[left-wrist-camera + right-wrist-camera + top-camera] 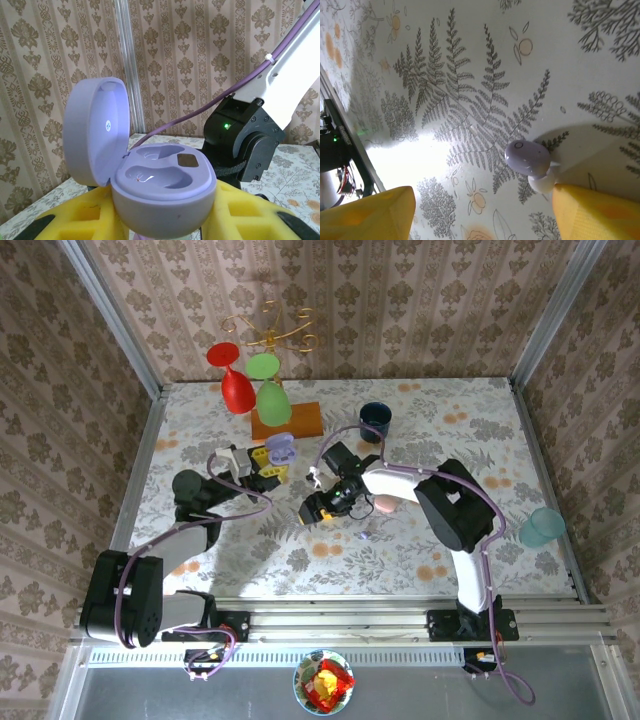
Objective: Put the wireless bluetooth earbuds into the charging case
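My left gripper (162, 227) is shut on the base of a lilac charging case (165, 192), which sits between its yellow pads (75, 220). The lid (95, 132) stands open and both wells inside are bare. From above, the case (280, 447) is held left of centre. One lilac earbud (527, 157) with a white tip lies on the flowered table, just inside the right-hand yellow finger (597, 212) of my right gripper (482, 215). That gripper is open, low over the table, with nothing held between its fingers. The top view has my right gripper (320, 504) at the table's middle.
A pink oval case (385, 504) lies beside the right arm. A wooden board (287, 421) at the back carries red (236, 385) and green (271, 400) glasses under a gold stand. A dark blue cup (375, 420) is behind, a teal cup (541, 527) at the right edge.
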Controlling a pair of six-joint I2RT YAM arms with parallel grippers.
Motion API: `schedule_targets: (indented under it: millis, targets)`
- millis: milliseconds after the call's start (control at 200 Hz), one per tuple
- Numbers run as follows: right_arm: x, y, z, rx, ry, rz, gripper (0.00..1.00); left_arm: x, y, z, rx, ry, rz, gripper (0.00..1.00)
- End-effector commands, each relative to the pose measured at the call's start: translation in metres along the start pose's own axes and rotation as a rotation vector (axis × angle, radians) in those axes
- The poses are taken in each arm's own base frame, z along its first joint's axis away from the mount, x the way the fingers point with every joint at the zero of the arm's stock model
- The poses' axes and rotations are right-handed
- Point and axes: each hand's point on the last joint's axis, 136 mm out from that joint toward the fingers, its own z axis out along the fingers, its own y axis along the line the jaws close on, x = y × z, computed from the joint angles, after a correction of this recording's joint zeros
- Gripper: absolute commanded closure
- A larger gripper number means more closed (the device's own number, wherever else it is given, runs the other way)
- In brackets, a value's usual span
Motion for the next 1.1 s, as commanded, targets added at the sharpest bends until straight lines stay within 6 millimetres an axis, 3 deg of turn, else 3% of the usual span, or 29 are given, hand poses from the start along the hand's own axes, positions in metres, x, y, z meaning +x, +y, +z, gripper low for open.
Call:
schedule_targets:
  millis: [0,275,605,930,1095]
  targets:
    - [0.001,0.020,-0.008,-0.071,-0.016,0.004,0.27,-0.009,0.003,0.000,0.000,-0.022,0.030,0.65]
    - [-0.018,-0.003,-0.021,0.028,-0.068,-0.026,0.30,-0.009,0.002,-0.003,-0.006,-0.021,0.039,0.65]
    - [-0.038,-0.002,0.001,-0.051,-0.007,-0.078,0.31,-0.011,-0.003,-0.007,-0.004,-0.025,0.026,0.65]
    - [-0.018,-0.001,0.014,-0.050,0.100,-0.117,0.35,-0.008,-0.003,-0.008,-0.002,-0.018,0.023,0.64]
    - [-0.009,-0.003,0.012,-0.046,0.122,-0.107,0.44,-0.006,-0.002,-0.007,0.002,-0.015,0.017,0.64]
